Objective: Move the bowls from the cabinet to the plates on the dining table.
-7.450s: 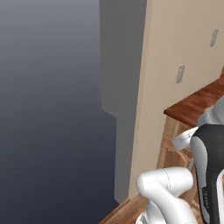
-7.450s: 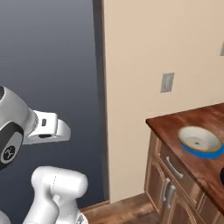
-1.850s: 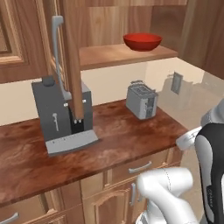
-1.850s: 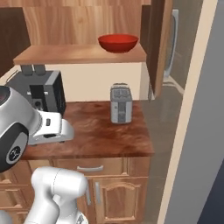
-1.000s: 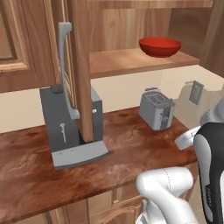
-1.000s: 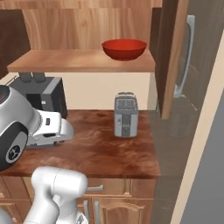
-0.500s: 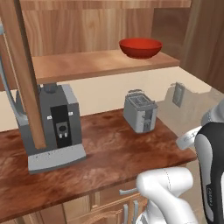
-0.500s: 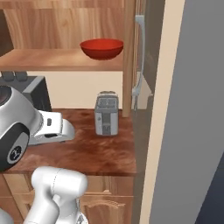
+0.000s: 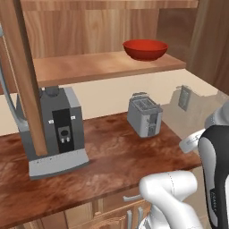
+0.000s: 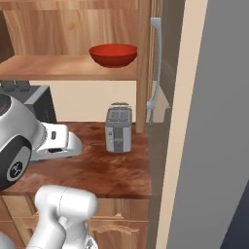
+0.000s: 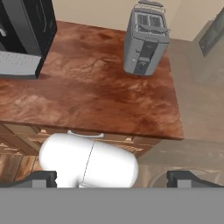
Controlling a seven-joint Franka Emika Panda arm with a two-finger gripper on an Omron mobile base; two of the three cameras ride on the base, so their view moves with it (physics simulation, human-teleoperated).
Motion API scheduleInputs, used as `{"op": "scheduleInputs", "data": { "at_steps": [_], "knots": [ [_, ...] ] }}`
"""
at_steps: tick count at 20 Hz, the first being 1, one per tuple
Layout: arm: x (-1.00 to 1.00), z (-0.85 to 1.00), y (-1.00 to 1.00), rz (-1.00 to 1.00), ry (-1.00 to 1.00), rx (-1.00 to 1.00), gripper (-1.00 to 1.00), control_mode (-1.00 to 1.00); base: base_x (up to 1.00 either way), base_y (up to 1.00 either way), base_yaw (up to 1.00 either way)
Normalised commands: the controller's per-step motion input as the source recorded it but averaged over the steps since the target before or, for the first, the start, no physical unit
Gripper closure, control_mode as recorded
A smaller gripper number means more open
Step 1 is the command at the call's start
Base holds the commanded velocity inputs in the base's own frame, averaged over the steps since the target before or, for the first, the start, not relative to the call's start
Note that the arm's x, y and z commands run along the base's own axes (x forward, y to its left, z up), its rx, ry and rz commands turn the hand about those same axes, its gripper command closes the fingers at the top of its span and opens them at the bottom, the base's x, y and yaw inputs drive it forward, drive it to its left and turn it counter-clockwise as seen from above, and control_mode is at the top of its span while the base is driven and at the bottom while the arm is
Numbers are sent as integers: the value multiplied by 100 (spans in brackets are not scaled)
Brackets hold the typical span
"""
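One glossy red shallow round bowl (image 9: 145, 49) stands on the wooden shelf (image 9: 103, 66) of the medium-brown wood wall cabinet (image 9: 94, 24), near the right end of the shelf, and it is upright with nothing inside that can be seen. In the right base view the same red bowl (image 10: 113, 54) sits close to the open cabinet door (image 10: 146, 63), which carries one long grey bar handle (image 10: 155, 63). Only this one bowl is seen on the shelf. Below the shelf there is a reddish-brown wood-grain counter top (image 9: 107, 165), and two appliances stand on it, well apart from each other: one silver two-slot toaster (image 9: 144, 115) under the bowl's side of the shelf, and one grey and black coffee machine (image 9: 56, 129) further to the left. In the hand view the toaster (image 11: 145, 39) is at the top and a part of the coffee machine (image 11: 26, 37) is at the upper left, with one grey drawer handle (image 11: 85, 134) under the counter edge. One grey wall socket plate (image 9: 183, 97) is on the wall to the right of the toaster. The two-finger gripper (image 11: 111, 180) has its two dark tips (image 11: 41, 179) standing far apart at the bottom of the hand view, so the jaws are fully spread, and nothing is between them. It is over the floor in front of the counter, away from the bowl.
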Motion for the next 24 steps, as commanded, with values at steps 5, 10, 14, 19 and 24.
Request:
{"op": "scheduleInputs", "data": {
  "at_steps": [5,10,14,19,24],
  "knots": [
    [0,0,0,0,0,0,-100,100,71,0,0],
    [0,0,0,0,0,0,-100,100,100,6,-1],
    [0,0,0,0,0,0,-100,100,97,18,-5],
    [0,0,0,0,0,0,-100,100,5,0,0],
    [0,0,0,0,0,0,-100,100,0,0,0]
  ]
}}
